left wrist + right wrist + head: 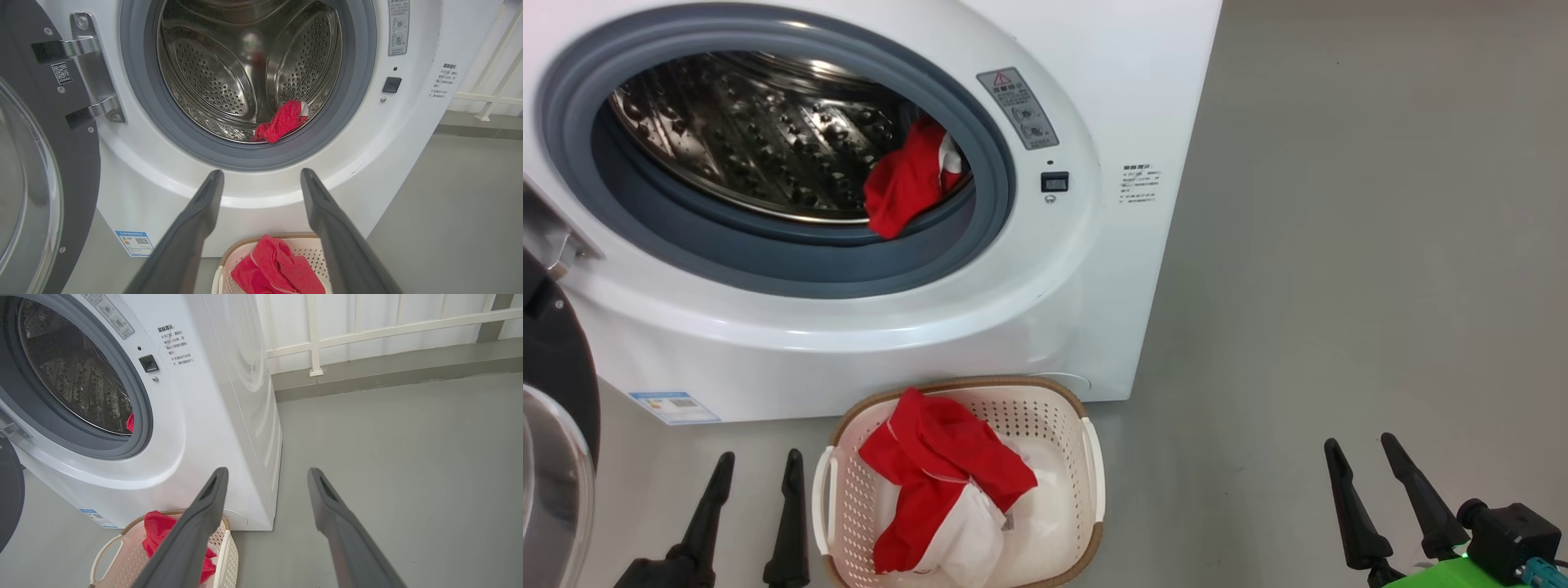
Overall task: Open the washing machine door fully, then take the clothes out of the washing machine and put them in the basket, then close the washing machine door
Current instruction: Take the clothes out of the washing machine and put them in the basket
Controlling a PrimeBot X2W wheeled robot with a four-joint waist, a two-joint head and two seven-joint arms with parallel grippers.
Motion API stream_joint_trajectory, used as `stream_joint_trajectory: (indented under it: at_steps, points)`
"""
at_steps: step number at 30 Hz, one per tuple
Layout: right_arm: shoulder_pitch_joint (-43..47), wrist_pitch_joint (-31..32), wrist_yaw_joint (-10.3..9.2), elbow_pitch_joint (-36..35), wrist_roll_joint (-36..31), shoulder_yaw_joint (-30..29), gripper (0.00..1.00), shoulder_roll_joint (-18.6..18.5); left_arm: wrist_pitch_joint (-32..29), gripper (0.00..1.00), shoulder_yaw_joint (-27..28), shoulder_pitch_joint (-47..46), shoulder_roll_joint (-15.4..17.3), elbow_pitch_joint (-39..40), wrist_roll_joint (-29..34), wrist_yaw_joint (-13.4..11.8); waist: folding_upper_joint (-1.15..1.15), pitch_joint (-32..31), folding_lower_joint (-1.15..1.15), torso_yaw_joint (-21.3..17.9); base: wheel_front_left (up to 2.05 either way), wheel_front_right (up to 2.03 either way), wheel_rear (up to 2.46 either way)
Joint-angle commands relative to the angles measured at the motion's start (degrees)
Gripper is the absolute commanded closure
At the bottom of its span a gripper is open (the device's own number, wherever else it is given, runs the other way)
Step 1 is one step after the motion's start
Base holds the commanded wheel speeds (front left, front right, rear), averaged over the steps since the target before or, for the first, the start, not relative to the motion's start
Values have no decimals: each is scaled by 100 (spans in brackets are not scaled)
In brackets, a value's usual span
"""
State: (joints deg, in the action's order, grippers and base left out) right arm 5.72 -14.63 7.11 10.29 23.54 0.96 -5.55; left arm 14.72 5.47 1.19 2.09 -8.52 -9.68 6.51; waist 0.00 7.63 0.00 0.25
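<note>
The washing machine door (560, 384) stands swung wide at the far left, its black rim and glass bowl cut off by the picture's edge. It hangs on two metal hinge arms from the washing machine (1045, 327), whose round mouth lies open. One red garment (903, 184) sits at the lower right of the steel drum (752, 139), bunched at the drum's lip and hanging onto the inner edge of the grey gasket (768, 269). The basket (1045, 425) stands on the floor (1339, 245) close under the machine's front; whether its back rim touches the panel cannot be told. A red-and-white garment (939, 482) lies in it, heaped toward the left wall and reaching up to the back rim. The left gripper (760, 457) hangs low in the narrow gap between the door's rim and the basket's left handle, its two fingers spread and gripping nothing. The right gripper (1360, 443) is well to the right of the basket, also spread and holding nothing, over a broad stretch of grey floor. In the right wrist view that floor runs past the machine's side panel to a low kerb and a white railing (367, 332).
</note>
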Motion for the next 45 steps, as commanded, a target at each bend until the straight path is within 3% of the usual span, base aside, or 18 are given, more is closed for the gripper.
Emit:
stream_joint_trajectory:
  at_steps: [1,12,22,27,35,40,45]
  points:
    - [-77,-37,37,-143,-50,112,0,-82,28,0,161,-56,79,168,-33,-31,0,7,0,-7,0,0,0]
    - [-197,-37,37,-150,-59,101,0,-20,28,0,57,-306,79,23,20,13,0,178,0,-36,0,0,0]
    - [-544,-37,37,-201,-58,209,0,100,28,0,-149,-1804,147,-753,238,87,0,808,0,-245,0,0,0]
    - [-848,-37,37,-254,-52,243,0,181,28,0,-480,-3026,471,-1500,252,95,0,1363,0,-622,0,0,0]
    - [-1099,-37,37,-263,30,292,0,258,28,0,-578,-4222,1107,-2652,40,97,0,1796,0,-1236,0,0,0]
    - [-1230,-37,37,-292,240,399,0,265,28,0,-680,-4917,1534,-3356,101,97,0,2056,0,-1502,0,0,0]
    - [-1325,-37,37,-320,355,419,0,266,28,0,-856,-5468,1731,-3842,132,97,0,2286,0,-1609,0,0,0]
